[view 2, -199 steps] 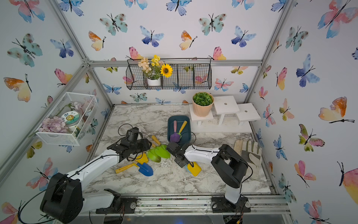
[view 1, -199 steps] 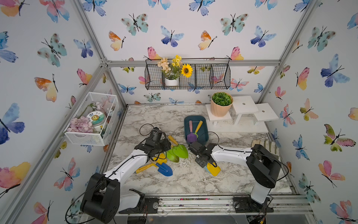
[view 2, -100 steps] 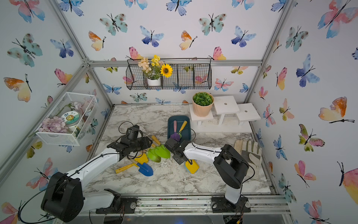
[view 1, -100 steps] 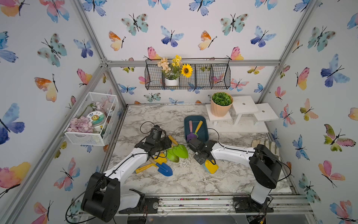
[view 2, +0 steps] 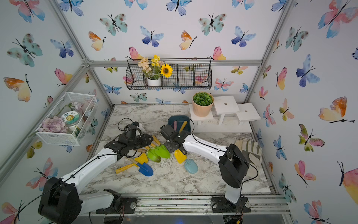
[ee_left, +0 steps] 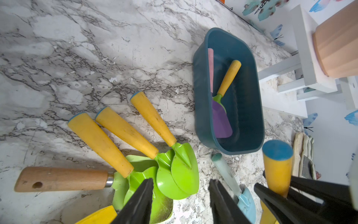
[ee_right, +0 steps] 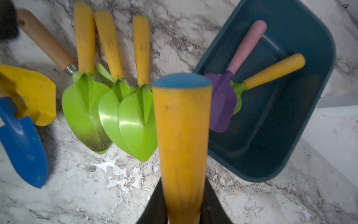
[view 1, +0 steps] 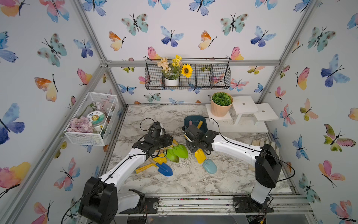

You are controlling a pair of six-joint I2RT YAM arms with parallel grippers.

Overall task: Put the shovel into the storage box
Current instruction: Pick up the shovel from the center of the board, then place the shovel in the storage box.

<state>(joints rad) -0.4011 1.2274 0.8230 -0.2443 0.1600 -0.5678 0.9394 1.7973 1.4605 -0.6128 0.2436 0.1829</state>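
Note:
My right gripper (view 1: 196,145) (ee_right: 183,195) is shut on the yellow handle of a yellow-bladed shovel (view 1: 200,156) (ee_right: 182,131). It holds the shovel off the table, just in front of the dark teal storage box (view 1: 195,119) (view 2: 179,118) (ee_right: 280,147). The blue-capped handle end points toward the box. Inside the box lie a purple shovel (ee_right: 222,104) with a pink handle and a green shovel with a yellow handle (ee_right: 275,70). My left gripper (view 1: 167,143) (ee_left: 181,186) hangs open over four green shovels (view 1: 179,152) (ee_left: 180,174), with nothing between its fingers.
On the marble table lie a light blue shovel (view 1: 209,166), a blue shovel (view 1: 164,169) and another yellow one (view 1: 160,158). A plant pot (view 1: 221,107) and white stands (view 1: 251,108) sit behind the box. Gloves (view 2: 249,152) lie at the right. Wire baskets (view 1: 91,120) hang on the walls.
My right gripper has carried the yellow shovel back and to the left, closer to the storage box, uncovering the light blue shovel. The left arm has barely moved.

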